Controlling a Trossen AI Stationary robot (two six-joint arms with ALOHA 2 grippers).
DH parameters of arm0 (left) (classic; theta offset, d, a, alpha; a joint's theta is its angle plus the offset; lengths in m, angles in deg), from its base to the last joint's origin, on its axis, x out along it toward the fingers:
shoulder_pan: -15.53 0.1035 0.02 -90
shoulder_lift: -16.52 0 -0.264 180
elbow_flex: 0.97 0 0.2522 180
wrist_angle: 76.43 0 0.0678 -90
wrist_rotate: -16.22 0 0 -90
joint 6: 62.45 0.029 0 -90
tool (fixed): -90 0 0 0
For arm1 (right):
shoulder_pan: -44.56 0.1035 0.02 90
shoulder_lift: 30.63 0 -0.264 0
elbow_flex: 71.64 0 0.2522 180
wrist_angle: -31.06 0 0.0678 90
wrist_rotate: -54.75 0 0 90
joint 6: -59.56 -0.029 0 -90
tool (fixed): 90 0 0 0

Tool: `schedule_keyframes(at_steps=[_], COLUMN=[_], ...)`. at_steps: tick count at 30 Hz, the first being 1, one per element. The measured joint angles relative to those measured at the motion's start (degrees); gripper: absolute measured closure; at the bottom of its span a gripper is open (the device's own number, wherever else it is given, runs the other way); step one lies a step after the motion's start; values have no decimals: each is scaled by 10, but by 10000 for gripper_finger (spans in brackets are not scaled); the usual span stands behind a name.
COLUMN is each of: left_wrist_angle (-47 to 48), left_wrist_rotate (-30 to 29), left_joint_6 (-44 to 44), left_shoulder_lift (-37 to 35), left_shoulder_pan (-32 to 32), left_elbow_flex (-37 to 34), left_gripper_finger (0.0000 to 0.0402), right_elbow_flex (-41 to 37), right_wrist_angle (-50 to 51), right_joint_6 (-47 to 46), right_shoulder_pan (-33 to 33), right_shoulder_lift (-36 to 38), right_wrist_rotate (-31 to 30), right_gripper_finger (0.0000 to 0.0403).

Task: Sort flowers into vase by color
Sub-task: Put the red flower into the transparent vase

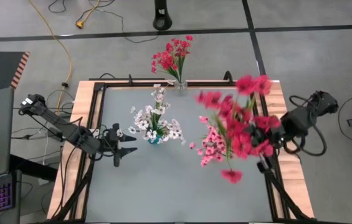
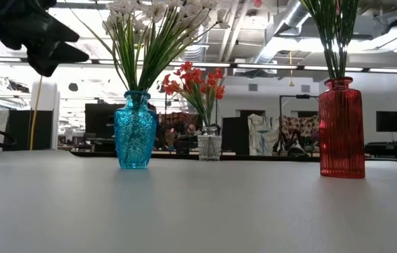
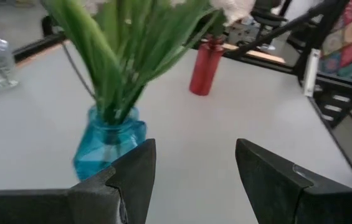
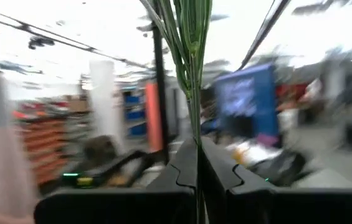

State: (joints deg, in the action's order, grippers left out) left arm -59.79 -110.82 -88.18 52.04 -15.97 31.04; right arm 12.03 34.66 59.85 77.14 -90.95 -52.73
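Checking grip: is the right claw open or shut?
Shut: the right claw pinches the green stem of the red flowers.

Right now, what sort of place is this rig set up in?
Likely a large open workshop or lab hall, not a home: exposed ceiling ducts overhead, a floor crossed by black tape lines and a loose yellow cable, and desks with monitors beyond the table.

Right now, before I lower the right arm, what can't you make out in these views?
- Red vase mouth: high view, covered by pink flowers and the red sprig.
- Red sprig's blossoms: right wrist view, cut off above the right gripper, shut on its stem.
- Left gripper, open: low view, mostly cut off.
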Motion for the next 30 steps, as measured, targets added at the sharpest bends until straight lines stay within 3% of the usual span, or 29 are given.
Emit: schedule_keyframes(at_steps=[5, 8, 20, 30], left_wrist_angle=[6, 7, 14, 87], left_wrist_rotate=[50, 69, 123, 113], left_joint_6=[23, 51, 131, 130], left_shoulder_lift=[-1, -1, -1, -1], left_shoulder_pan=[0, 0, 0, 0], left_elbow_flex=[22, 41, 122, 172], left_gripper_finger=[194, 194, 194, 194], right_elbow_flex=[0, 0, 0, -31], right_wrist_angle=[-24, -25, -21, -54], right_joint_6=[102, 113, 72, 34], right_shoulder_pan=[-75, -133, -371, -538], right_shoulder_lift=[2, 0, 0, -39], right_wrist_rotate=[1, 25, 232, 367], right_gripper_finger=[371, 371, 371, 371])
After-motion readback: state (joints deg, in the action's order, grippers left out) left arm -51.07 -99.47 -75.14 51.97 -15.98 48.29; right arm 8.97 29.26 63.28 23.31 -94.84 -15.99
